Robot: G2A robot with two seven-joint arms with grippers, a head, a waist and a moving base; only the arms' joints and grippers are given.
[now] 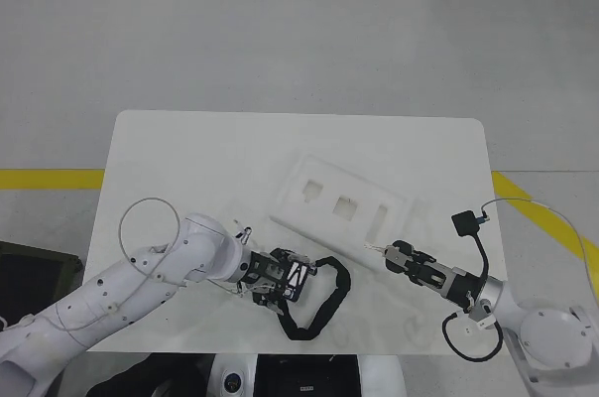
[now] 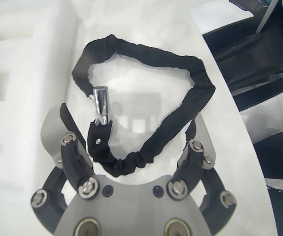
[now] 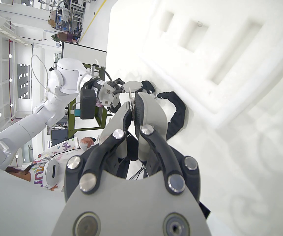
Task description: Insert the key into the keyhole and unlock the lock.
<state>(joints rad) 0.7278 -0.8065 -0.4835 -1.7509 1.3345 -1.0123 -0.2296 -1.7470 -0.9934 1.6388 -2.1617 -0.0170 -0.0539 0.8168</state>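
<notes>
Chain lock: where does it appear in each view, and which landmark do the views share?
Top view: chain lock at the left gripper.
Left wrist view: chain lock looped just ahead of that gripper.
Right wrist view: chain lock beyond the right gripper.
Shared landmark: white foam tray, beside the lock.

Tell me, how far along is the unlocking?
Done: the right gripper is shut on the key. In hand: the left gripper stands open over the chain lock. Left: the key is apart from the lock's metal cylinder, so inserting and turning remain.
</notes>
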